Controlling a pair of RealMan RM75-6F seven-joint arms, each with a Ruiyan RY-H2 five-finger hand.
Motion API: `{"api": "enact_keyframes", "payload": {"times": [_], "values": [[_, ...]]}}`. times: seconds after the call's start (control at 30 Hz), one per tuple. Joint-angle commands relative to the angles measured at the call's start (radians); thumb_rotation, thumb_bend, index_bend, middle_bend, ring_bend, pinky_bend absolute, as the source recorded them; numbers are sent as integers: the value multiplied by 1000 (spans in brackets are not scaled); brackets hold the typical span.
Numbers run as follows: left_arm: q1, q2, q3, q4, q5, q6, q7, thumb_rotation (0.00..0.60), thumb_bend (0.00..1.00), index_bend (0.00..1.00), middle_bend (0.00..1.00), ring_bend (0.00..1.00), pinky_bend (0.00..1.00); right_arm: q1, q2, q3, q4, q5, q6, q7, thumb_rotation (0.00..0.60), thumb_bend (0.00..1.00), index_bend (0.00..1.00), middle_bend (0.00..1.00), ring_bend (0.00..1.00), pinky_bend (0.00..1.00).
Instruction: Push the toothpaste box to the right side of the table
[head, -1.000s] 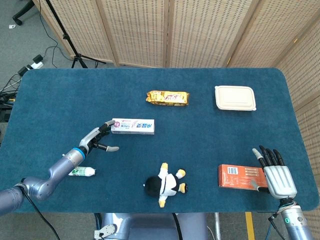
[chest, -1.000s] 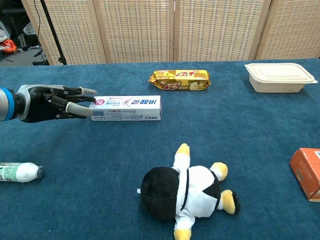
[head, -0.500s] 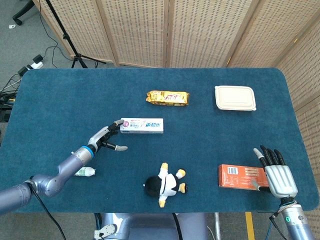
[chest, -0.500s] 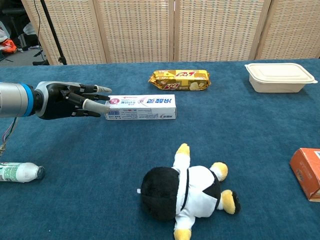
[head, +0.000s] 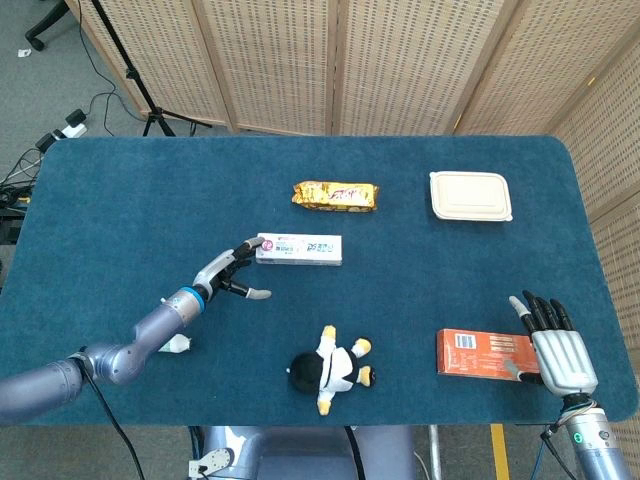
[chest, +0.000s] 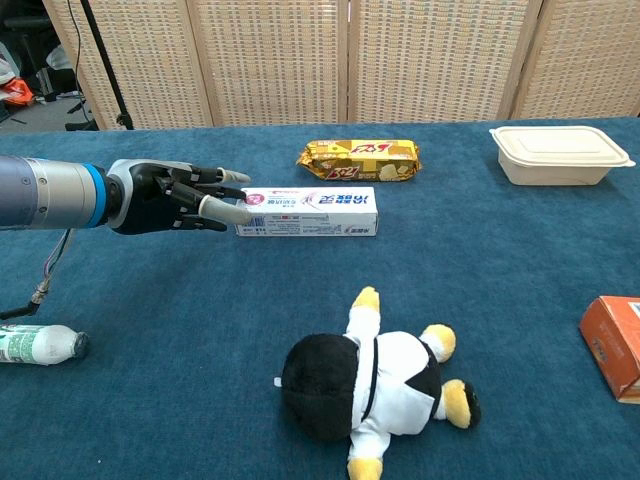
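The toothpaste box (head: 299, 249) (chest: 308, 211) is long and white, lying flat near the table's middle, just in front of the gold snack pack. My left hand (head: 229, 275) (chest: 175, 196) reaches in from the left with fingers spread, and its fingertips touch the box's left end. It holds nothing. My right hand (head: 556, 349) rests at the near right edge, fingers extended, beside the orange box; the chest view does not show it.
A gold snack pack (head: 336, 195) (chest: 360, 159) lies behind the toothpaste box. A beige lidded container (head: 470, 196) (chest: 558, 153) sits back right. A penguin plush (head: 329, 370) (chest: 372, 382) lies front centre, an orange box (head: 484, 352) (chest: 614, 344) front right, a small bottle (chest: 38, 343) front left.
My left hand has slid rightward across the table, pushing the toothpaste box to the right with it. The right hand has stayed in place.
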Motion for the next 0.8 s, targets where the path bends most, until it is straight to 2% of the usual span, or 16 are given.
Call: {"api": "enact_keyframes", "payload": {"times": [0.03,0.4,0.8], "values": [[-14,-13,-3,2,-18,-3,22,600,0,0,0,0,0,0,0,1,1,2,-2,4,600,260,0,0,0,0],[-66,-50,-10,-2,-92,30,124,600,0,0,0,0,0,2,4,1,6,6,-7,20,600,260,0,0,0,0],[-133,-128,-5,59,-200,58,230,600,0,0,0,0,0,2,9,1,12,12,-14,41,600,260,0,0,0,0]]}}
